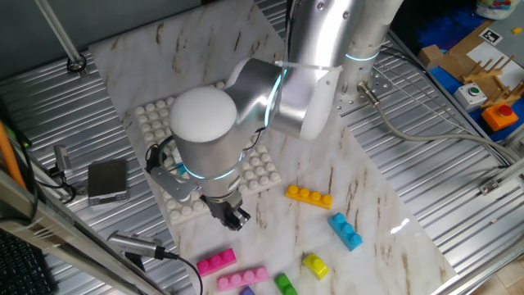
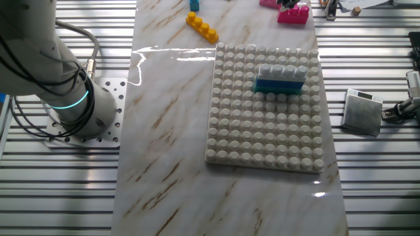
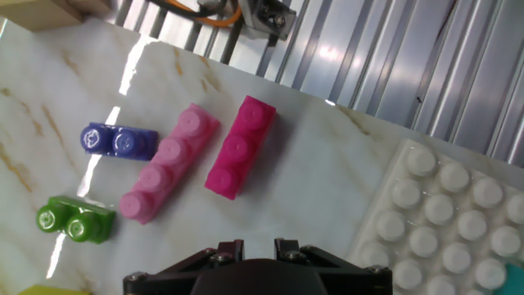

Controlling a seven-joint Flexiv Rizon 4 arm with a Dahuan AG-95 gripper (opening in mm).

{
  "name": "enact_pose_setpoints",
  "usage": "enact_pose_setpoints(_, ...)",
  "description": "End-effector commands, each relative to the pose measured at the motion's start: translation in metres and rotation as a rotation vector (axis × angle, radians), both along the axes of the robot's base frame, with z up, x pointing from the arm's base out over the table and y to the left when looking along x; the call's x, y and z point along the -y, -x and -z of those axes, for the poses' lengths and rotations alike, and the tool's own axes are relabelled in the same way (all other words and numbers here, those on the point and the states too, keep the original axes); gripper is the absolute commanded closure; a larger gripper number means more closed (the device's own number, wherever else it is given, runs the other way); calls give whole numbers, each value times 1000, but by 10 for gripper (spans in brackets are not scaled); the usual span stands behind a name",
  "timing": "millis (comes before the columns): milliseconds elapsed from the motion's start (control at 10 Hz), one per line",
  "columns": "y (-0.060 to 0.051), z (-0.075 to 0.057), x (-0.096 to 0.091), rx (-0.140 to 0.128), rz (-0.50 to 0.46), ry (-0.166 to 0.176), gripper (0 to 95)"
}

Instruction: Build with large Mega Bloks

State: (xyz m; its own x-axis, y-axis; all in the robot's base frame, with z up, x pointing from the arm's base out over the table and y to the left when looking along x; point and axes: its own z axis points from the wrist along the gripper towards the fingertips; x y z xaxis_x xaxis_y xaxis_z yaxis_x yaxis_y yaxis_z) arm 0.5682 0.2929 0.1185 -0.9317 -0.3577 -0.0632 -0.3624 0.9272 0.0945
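Observation:
A white studded baseplate [image 2: 266, 131] lies on the marble board, and a white brick [image 2: 281, 71] is stacked on a teal-blue brick [image 2: 279, 86] on it. Loose Mega Bloks lie beyond its edge: a magenta brick [image 3: 239, 147], a light pink brick [image 3: 170, 164], a purple one [image 3: 119, 141], a green one [image 3: 75, 221], an orange one [image 1: 309, 196], a blue one [image 1: 345, 230] and a yellow one [image 1: 315, 265]. My gripper [image 3: 259, 248] hovers open just off the baseplate edge [image 3: 434, 221], above the magenta brick, with nothing between its fingers.
A grey box [image 1: 108, 179] sits on the slatted metal table beside the baseplate, with cables [image 1: 139, 246] near the board's front corner. The arm's base [image 2: 72, 98] is bolted beside the board. Wooden and coloured items [image 1: 483, 74] stand at the far right.

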Motion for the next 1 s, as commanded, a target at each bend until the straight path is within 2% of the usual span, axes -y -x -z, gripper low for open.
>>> enact_pose_setpoints(100,3,2,-2,18,20,-44,570)
enact_pose_setpoints(300,4,13,-8,57,53,-52,570)
enact_pose_setpoints(400,3,17,-11,68,66,-56,570)
enact_pose_setpoints(700,-9,33,-32,104,130,-64,570)
enact_pose_setpoints(1000,-18,42,-48,138,159,-66,570)
